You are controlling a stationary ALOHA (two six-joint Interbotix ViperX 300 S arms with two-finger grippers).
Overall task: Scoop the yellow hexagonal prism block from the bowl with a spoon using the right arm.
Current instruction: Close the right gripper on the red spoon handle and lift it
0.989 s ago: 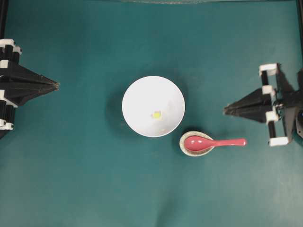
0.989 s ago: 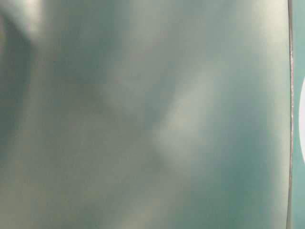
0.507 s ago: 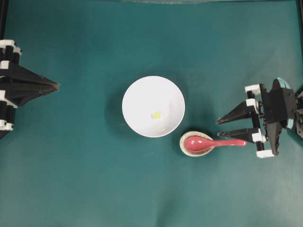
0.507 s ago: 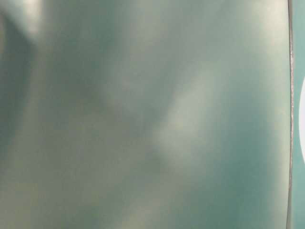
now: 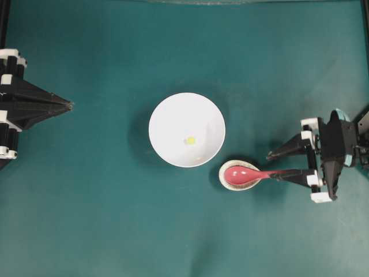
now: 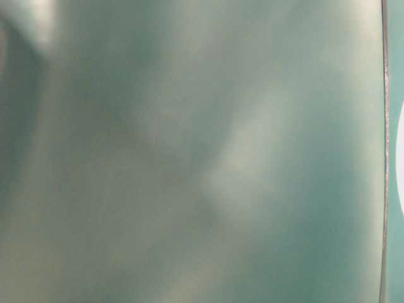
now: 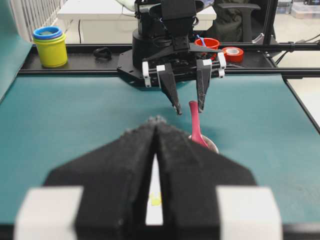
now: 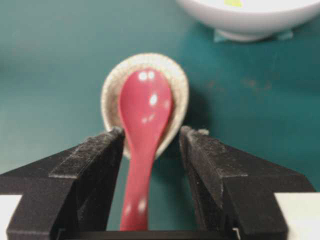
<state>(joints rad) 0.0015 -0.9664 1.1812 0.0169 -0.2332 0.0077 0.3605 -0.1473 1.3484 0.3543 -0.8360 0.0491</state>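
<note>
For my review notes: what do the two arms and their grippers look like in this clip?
Both are black with white fittings. The left gripper has two long fingers tapering to a point, with a rough, foam-like black surface and white blocks at the base. The right gripper has matching pointed black fingers and white brackets, plus a teal tag behind them. No cables show clearly.

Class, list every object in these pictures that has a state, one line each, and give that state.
Pinkish-red glossy spoon: scoop resting in speckled cream dish, handle between open jaws.
Tiny yellow block: lying inside large white bowl.
Right gripper: open, straddling the spoon handle.
Left gripper: shut, empty.
</note>
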